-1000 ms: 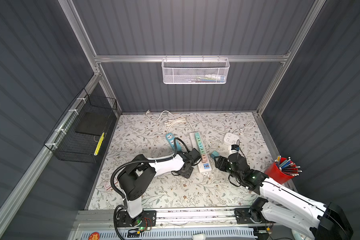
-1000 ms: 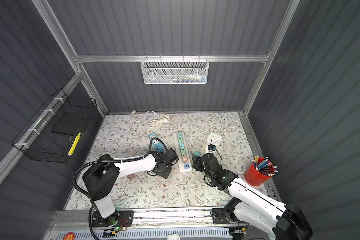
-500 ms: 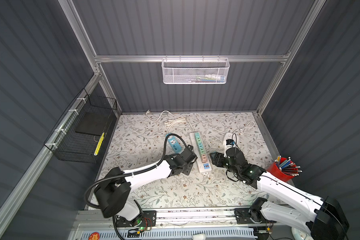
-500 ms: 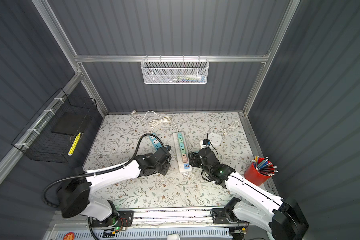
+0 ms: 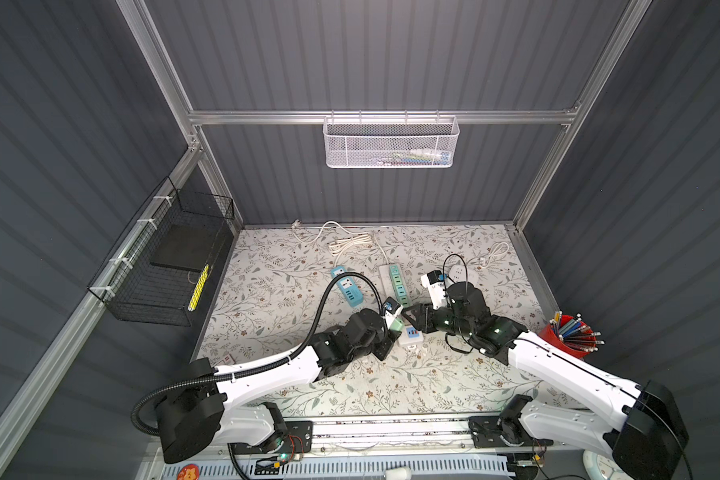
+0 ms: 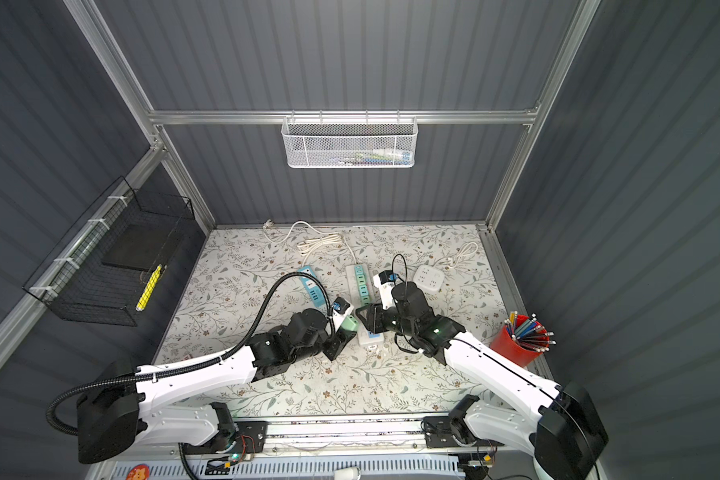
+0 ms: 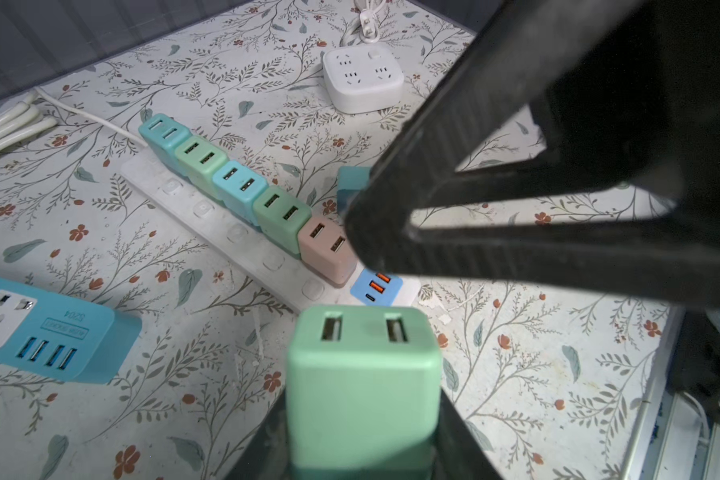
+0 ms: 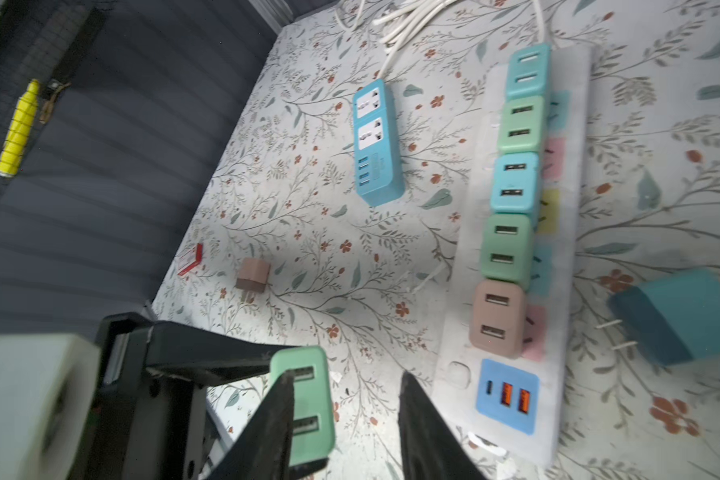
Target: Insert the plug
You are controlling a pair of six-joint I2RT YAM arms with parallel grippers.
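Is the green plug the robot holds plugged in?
Out. The left gripper holds the green plug off the power strip, in no socket.

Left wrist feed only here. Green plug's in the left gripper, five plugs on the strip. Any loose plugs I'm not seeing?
Observer: One. A brown plug lies loose on the mat, well apart from the strip, near a small red item at the mat's edge.
Operator: And beyond the strip, half hidden?
Observer: A dark teal plug on its side, prongs toward the strip, not inserted.
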